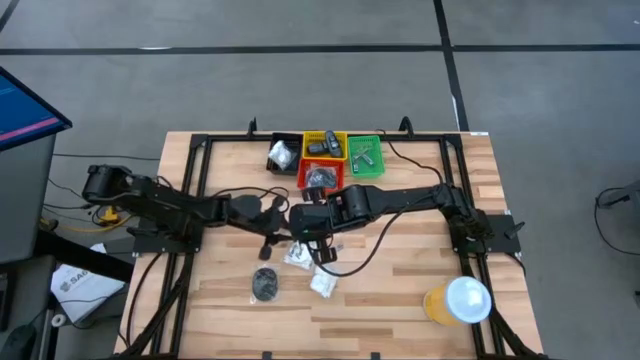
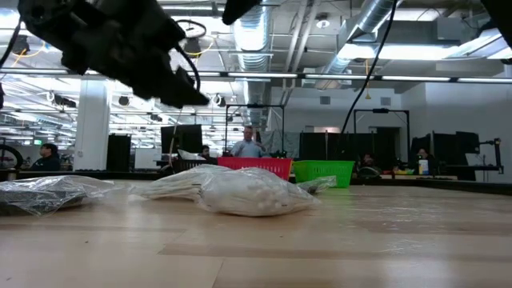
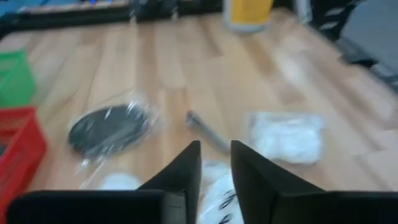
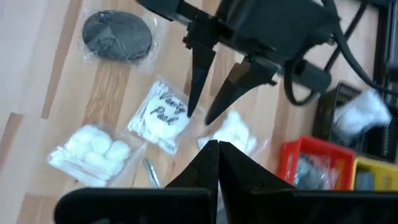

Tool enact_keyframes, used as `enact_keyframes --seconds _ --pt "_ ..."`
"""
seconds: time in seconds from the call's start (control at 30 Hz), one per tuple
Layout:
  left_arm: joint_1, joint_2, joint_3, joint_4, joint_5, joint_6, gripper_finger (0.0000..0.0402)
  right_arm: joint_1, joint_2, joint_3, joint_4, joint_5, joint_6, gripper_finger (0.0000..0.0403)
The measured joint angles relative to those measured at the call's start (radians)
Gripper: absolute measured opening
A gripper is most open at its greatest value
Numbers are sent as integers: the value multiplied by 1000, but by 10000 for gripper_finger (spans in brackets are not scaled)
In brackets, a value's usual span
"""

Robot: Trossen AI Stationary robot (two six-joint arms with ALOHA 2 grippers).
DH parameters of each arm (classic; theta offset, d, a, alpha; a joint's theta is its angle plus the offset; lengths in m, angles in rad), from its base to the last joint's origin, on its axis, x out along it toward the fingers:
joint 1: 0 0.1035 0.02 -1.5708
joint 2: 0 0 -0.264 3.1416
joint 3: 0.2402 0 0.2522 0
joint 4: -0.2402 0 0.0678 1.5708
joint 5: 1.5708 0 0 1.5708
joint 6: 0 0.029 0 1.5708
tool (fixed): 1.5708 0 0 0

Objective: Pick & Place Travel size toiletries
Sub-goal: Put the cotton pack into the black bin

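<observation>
The left gripper [image 3: 214,163], slightly parted and empty, hangs over the white packet [image 4: 158,115] mid-table; it should spread wider, drop straight; the right gripper [image 4: 214,155], pinched closed, waits at its 3 o'clock.

High cam looks straight down on my whole desk [image 1: 420,290], both arms incl. Low cam sits at desk-top level, close to a white packet [image 2: 248,194], facing the room behind. Wrist cams look fwd past my left pincer [image 3: 214,163] and right pincer [image 4: 218,155]; only the right one shares the dark disc [image 3: 109,127] w/ high cam.
</observation>
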Motion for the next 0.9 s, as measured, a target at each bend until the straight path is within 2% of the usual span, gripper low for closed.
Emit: enact_keyframes --seconds 0.13,0.47,0.73,0.9 --pt "15 42 0 0 -74 0 114 2 0 0 -57 0 40 0" --pt "20 59 0 -39 -67 -53 183 9 0 0 -119 0 86 0" --pt "18 63 0 -65 -43 -109 200 8 0 0 -117 0 96 0" --pt "3 126 0 -50 -42 -121 200 8 0 0 -117 0 96 0"
